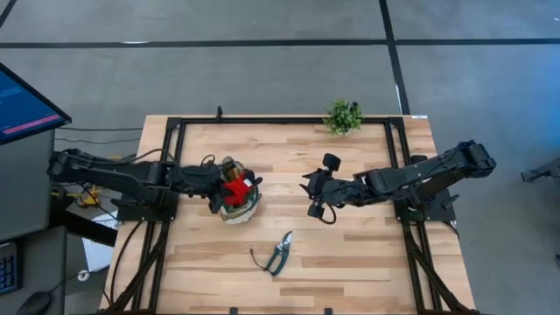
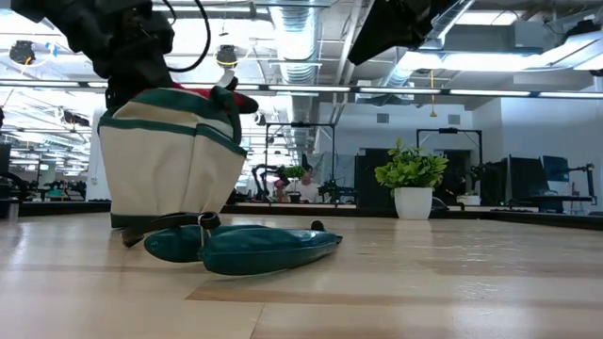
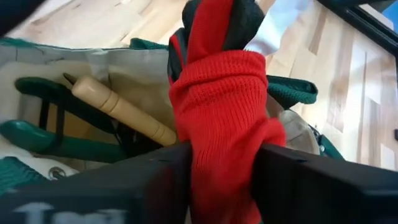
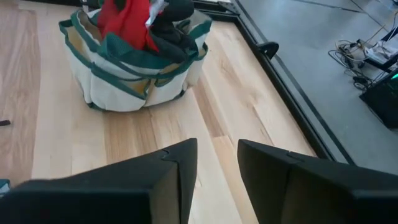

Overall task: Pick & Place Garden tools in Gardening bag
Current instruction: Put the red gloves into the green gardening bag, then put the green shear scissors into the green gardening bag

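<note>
The tan gardening bag (image 1: 229, 210) with green trim stands left of the table's middle; it also shows in the low view (image 2: 170, 160) and the right wrist view (image 4: 124, 81). A wooden-handled tool (image 3: 121, 109) and a green-handled tool (image 3: 56, 140) lie inside it. My left gripper (image 1: 229, 188) is over the bag's mouth, part open around a red-and-black knit thing (image 3: 217, 106). Green-handled pruning shears (image 1: 278, 254) lie flat on the table near its front edge. My right gripper (image 1: 313, 188) is open and empty over the table's middle, right of the bag. My left gripper has the red knit part (image 3: 214, 155) between its two fingers (image 3: 155, 168). It comes from the table's left, slanting down. The dark end (image 3: 217, 18) sticks out past the fingertips, over the bag's mouth. Whether it rests on the bag's contents I cannot tell.
A small green plant (image 1: 343, 115) in a white pot stands at the table's far edge, right of the middle. Black frame rails (image 1: 398, 175) run along both sides. A monitor (image 1: 22, 105) stands off the table's left. Bare wood lies between the bag and my right gripper.
</note>
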